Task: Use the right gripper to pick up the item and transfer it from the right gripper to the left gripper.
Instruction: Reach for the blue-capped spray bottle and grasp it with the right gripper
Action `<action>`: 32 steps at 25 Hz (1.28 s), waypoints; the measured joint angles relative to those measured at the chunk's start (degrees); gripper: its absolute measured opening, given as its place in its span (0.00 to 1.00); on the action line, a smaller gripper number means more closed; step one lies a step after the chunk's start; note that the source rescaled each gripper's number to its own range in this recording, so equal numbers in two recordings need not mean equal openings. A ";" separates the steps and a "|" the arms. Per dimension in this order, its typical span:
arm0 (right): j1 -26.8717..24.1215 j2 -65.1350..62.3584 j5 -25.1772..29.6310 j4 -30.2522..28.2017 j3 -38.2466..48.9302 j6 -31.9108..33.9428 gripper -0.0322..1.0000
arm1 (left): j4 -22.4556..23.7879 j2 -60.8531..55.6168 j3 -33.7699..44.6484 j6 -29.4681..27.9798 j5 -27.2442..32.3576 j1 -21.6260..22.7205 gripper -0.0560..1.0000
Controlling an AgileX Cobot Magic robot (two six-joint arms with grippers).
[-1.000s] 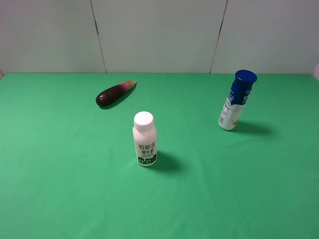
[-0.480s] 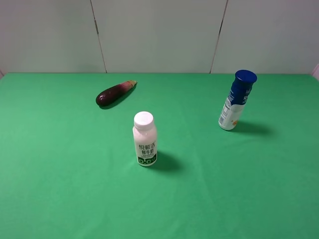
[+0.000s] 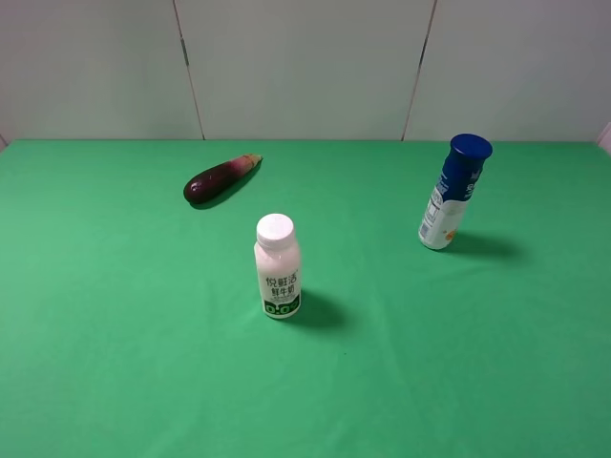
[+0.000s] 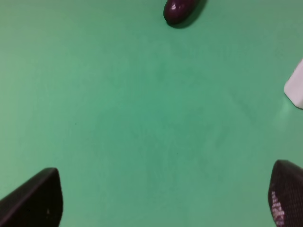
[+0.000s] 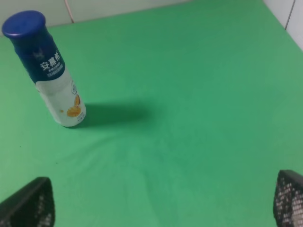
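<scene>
The item, a slim white bottle with a dark blue cap and blue upper part (image 3: 452, 193), stands upright on the green cloth at the right; it also shows in the right wrist view (image 5: 47, 70). Neither arm shows in the exterior high view. In the right wrist view the right gripper (image 5: 163, 201) is open, its two fingertips (image 5: 31, 203) wide apart at the frame's corners, well short of the bottle. In the left wrist view the left gripper (image 4: 163, 201) is open and empty over bare cloth.
A shorter white-capped milk bottle (image 3: 277, 267) stands near the middle of the cloth; its edge shows in the left wrist view (image 4: 296, 87). A purple eggplant (image 3: 220, 177) lies at the back left and shows in the left wrist view (image 4: 179, 9). A pale wall runs behind the table.
</scene>
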 joint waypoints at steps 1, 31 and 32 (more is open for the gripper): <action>0.00 0.00 0.00 0.00 0.00 0.00 1.00 | 0.00 0.00 0.00 0.00 0.00 0.00 0.73; 2.51 57.54 -12.83 -1.82 -27.12 -1.52 1.00 | 0.00 0.00 0.00 0.00 0.00 0.00 0.73; 3.87 60.00 -12.72 -2.66 -28.65 -0.90 1.00 | 0.00 0.00 0.00 0.00 0.00 0.00 0.73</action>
